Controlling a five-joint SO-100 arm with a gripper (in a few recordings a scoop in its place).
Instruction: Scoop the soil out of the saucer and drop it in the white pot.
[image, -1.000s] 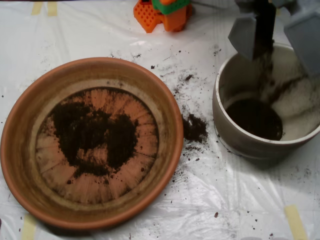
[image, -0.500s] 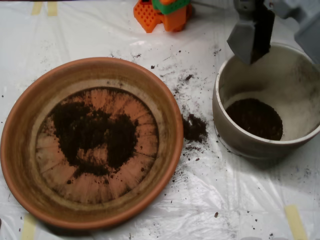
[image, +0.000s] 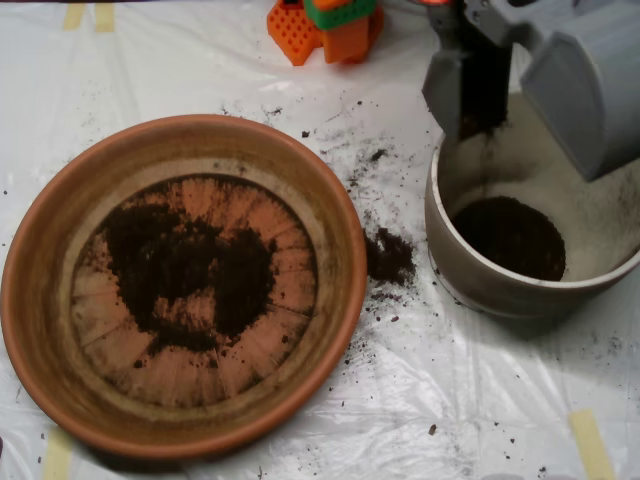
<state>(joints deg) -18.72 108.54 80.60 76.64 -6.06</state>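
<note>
Claw (image: 500, 85) hangs with its two grey shells apart over the white pot's (image: 470, 275) back rim, seemingly emptied, though the gap is dark. Remaining soil (image: 185, 270) lies well off to its left and nearer, on the saucer (image: 50, 240) floor.

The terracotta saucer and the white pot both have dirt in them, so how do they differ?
The wide, shallow terracotta-orange clay saucer is much broader than the deep, cream-white ceramic pot. The saucer's ridged floor shows through its thin, patchy dark soil; in the pot a compact dark disc of soil sits at the bottom. The saucer sits on the left, the pot on the right. Both are round, upright and hold the same crumbly soil.
</note>
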